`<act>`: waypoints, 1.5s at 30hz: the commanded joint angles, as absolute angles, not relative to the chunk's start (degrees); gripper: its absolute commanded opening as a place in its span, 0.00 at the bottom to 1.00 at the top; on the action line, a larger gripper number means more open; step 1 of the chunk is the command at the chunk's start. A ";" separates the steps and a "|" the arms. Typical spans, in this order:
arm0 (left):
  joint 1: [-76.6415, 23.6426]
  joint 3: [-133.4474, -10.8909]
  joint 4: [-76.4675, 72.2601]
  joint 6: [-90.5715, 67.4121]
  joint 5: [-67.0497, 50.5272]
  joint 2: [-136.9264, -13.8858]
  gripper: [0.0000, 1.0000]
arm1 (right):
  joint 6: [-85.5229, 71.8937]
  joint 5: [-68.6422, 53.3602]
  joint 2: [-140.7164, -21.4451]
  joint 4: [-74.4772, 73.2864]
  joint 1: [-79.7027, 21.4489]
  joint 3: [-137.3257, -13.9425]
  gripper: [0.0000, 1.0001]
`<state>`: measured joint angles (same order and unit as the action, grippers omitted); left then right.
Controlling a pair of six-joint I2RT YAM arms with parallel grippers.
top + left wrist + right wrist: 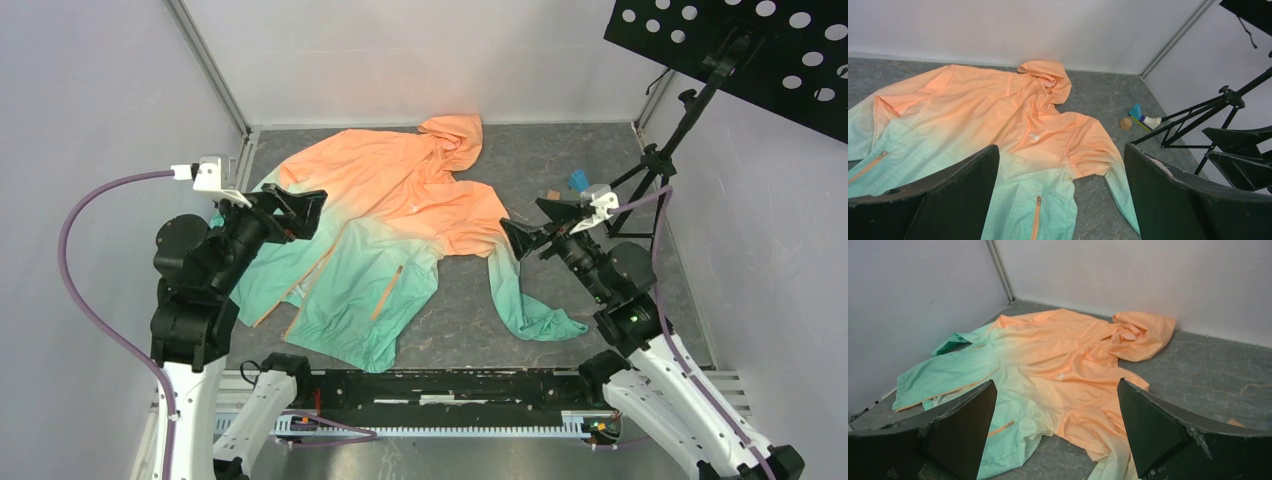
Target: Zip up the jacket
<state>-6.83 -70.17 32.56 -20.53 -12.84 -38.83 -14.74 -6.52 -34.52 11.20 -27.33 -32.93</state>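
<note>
The jacket [390, 205] lies spread flat on the grey table, orange at the hood [452, 135] and fading to mint green at the hem. Its orange front zipper [1008, 122] runs from the hood toward the hem, and the edges seem parted low down [943, 392]. A pocket zipper [1036, 220] shows below it. My left gripper [305, 212] hovers open over the jacket's left side, and in its wrist view the left gripper [1060, 150] holds nothing. My right gripper [530, 225] hangs open above the right sleeve [520, 295], also empty [1057, 382].
Small coloured blocks [1140, 117] and a wooden cube [1125, 123] sit at the back right near a black tripod stand [650, 170]. A black perforated panel [760, 50] overhangs the right corner. White walls close in the left, back and right.
</note>
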 commanded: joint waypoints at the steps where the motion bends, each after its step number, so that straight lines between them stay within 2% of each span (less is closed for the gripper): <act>1: -6.50 -68.66 32.08 -22.40 -14.05 -38.83 1.00 | -17.76 -9.63 -38.37 12.98 -27.50 -33.46 0.97; 7: -6.51 -68.30 33.90 -20.28 -13.63 -39.04 1.00 | -15.20 -16.41 -51.34 11.01 -32.79 -37.90 0.97; 10: -6.50 -68.69 35.58 -18.79 -12.27 -39.01 1.00 | -13.86 -11.10 -58.46 7.85 -40.06 -42.68 0.97; 14: -6.50 -68.09 36.65 -16.09 -10.19 -38.39 1.00 | -14.29 -6.08 -69.78 10.79 -50.03 -45.60 0.97; 19: -7.19 -68.45 39.90 -12.91 7.22 -37.26 1.00 | -16.63 -1.01 -86.01 9.87 -59.05 -55.67 0.97; 26: -7.21 -66.37 41.08 -16.86 0.34 -35.81 1.00 | -24.15 13.15 -103.70 2.90 -64.89 -68.67 0.99; 31: -7.21 -64.70 40.70 -20.38 -4.30 -34.86 1.00 | -24.55 21.50 -109.05 4.08 -65.31 -68.02 0.99; 33: -7.21 -63.29 39.91 -21.55 -4.98 -35.27 1.00 | -21.26 22.08 -110.12 3.96 -65.13 -67.88 0.93; 35: -7.21 -62.46 40.03 -22.63 -5.40 -36.73 1.00 | -18.98 21.65 -109.56 6.93 -64.82 -64.41 0.91; 41: -7.12 -59.13 36.91 -27.29 -7.30 -44.90 1.00 | -22.49 20.29 -106.00 10.93 -60.59 -52.91 0.86; 45: -6.54 -59.81 36.67 -29.16 -3.89 -53.85 1.00 | -22.42 19.35 -103.37 11.86 -57.80 -47.03 0.85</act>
